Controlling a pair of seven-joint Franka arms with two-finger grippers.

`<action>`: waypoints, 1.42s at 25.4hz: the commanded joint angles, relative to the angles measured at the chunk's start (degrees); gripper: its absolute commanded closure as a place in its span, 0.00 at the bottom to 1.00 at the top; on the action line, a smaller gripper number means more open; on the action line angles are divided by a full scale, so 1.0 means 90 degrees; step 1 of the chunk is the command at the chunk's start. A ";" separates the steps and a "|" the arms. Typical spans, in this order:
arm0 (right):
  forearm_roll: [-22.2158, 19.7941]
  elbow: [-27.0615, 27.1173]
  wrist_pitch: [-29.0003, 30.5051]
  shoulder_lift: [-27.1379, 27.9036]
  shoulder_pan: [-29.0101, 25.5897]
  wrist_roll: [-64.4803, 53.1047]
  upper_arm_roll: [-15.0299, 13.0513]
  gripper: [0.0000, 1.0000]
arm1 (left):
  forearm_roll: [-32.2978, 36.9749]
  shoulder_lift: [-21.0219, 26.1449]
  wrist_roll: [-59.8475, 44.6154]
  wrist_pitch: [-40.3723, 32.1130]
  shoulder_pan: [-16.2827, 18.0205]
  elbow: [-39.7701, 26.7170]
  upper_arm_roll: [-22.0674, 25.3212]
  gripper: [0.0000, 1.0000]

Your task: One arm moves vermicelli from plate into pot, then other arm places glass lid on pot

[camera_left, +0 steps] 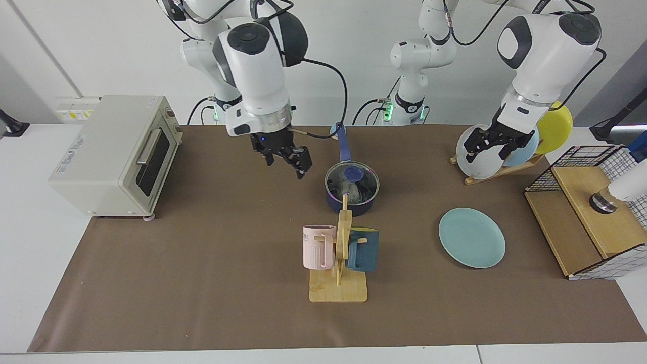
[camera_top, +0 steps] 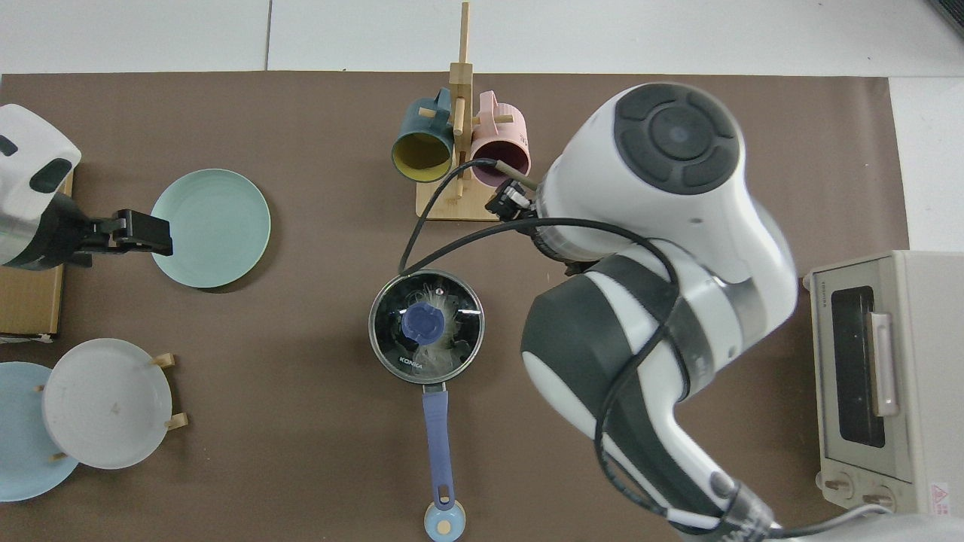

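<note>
With the lid (camera_left: 352, 175) seated flat on the pot (camera_left: 351, 202), vermicelli (camera_top: 444, 340) sits inside, visible through the glass around the blue knob. Pot stands mid-counter (camera_left: 212, 283), just behind the mug rack (camera_left: 339, 263); in the facing view its handle (camera_left: 343, 144) points away toward my arm bases.

My right hand (camera_left: 287, 161) hangs in the air above the counter, off to the toaster oven (camera_left: 113, 154) side of the pot, clear of pot and lid. Fingers spread, nothing between them. In the top view that arm's body hides the hand.

My left hand (camera_left: 493, 145) waits off at the other end, hovering in front of the upright plates (camera_left: 477, 151) in their rack. Fingers apart, empty. Top view shows it (camera_top: 143, 232) over the edge of the teal plate (camera_top: 211, 228).

Teal plate (camera_left: 471, 237) lies flat on the counter, bare, well apart from the pot, between the mug rack and the wire basket (camera_left: 601, 212).

Pink mug (camera_left: 318, 246) and dark teal mug (camera_left: 363, 250) hang on the rack, one each side.
</note>
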 commanded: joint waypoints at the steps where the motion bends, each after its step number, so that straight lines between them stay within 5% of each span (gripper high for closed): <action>1: 0.0186 -0.0434 -0.0099 -0.0447 0.0010 -0.1474 -0.0703 0.00 | 0.0111 -0.0045 0.0001 -0.0171 -0.0058 0.0077 0.0049 0.00; 8: 0.0186 -0.0991 -0.0099 -0.0954 0.0019 -0.4393 -0.1944 0.00 | 0.0111 -0.0045 0.0001 -0.0161 -0.0068 0.0077 0.0049 0.00; 16: -0.0175 -0.1099 -0.0118 -0.1287 0.0019 -0.6358 -0.2736 0.00 | 0.0101 -0.0045 0.0001 -0.0171 -0.0078 0.0077 0.0039 0.00; 22: -0.0468 -0.1070 -0.0332 -0.1638 -0.0029 -0.6536 -0.2756 0.00 | 0.0111 -0.0045 0.0001 -0.0171 -0.0058 0.0077 0.0078 0.00; 36: -0.0361 -0.1363 -0.0919 -0.2400 -0.0625 -0.6536 -0.2473 0.00 | 0.0111 -0.0045 0.0001 -0.0171 -0.0058 0.0077 0.0049 0.00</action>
